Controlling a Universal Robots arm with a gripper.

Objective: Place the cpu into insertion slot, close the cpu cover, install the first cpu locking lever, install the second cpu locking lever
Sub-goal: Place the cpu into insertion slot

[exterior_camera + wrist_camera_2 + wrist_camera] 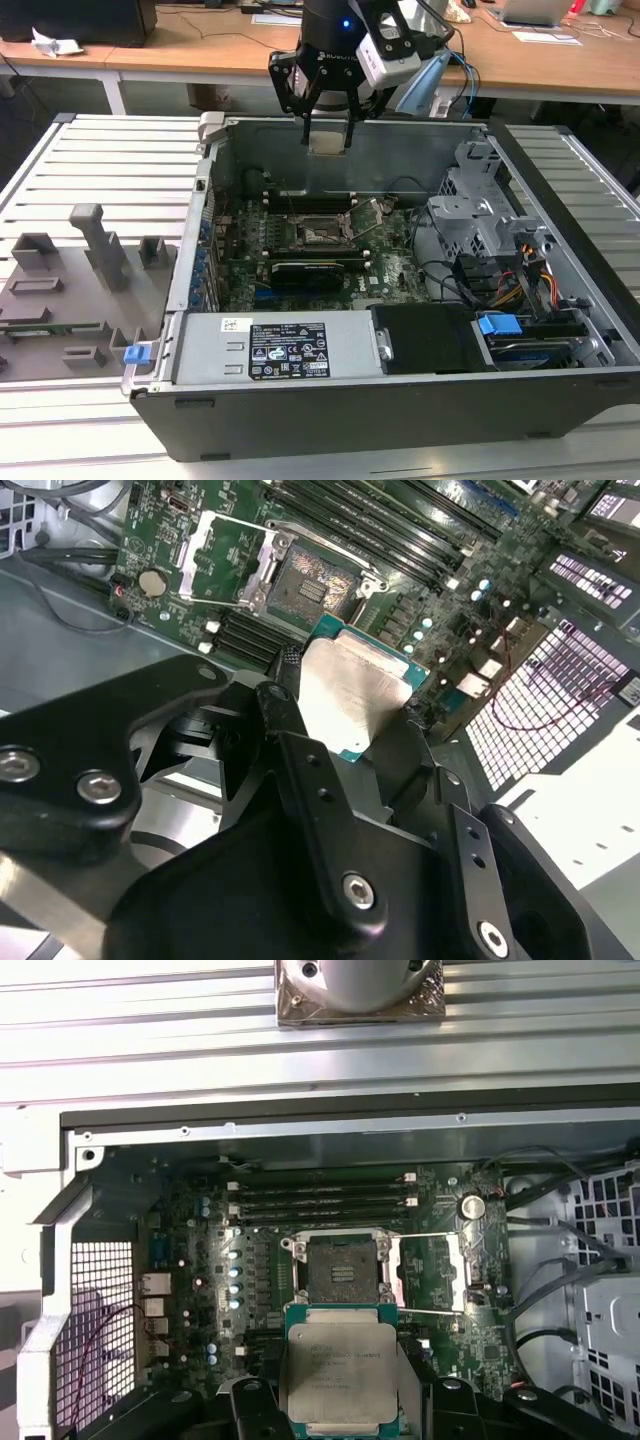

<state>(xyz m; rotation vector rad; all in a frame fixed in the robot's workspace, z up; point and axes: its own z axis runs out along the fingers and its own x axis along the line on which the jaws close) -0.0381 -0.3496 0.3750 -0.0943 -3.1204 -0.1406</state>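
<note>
My gripper [328, 142] hangs above the open computer case, shut on the cpu [328, 138], a flat silvery-grey square with a green edge. Both wrist views show the cpu [350, 692] [340, 1365] held by its sides between the black fingers [288, 712]. The insertion slot [318, 233] [312, 585] [340, 1265] lies bare on the green motherboard, below the cpu and well apart from it. The cpu cover [222, 558] [432, 1272] is swung open and lies beside the slot.
Long black memory slots [320, 1200] run beside the socket. A black expansion card [318, 270], a power supply [270, 350] and a metal drive cage [480, 215] sit inside the case. Grey fixtures [70, 280] lie on the exterior view's left.
</note>
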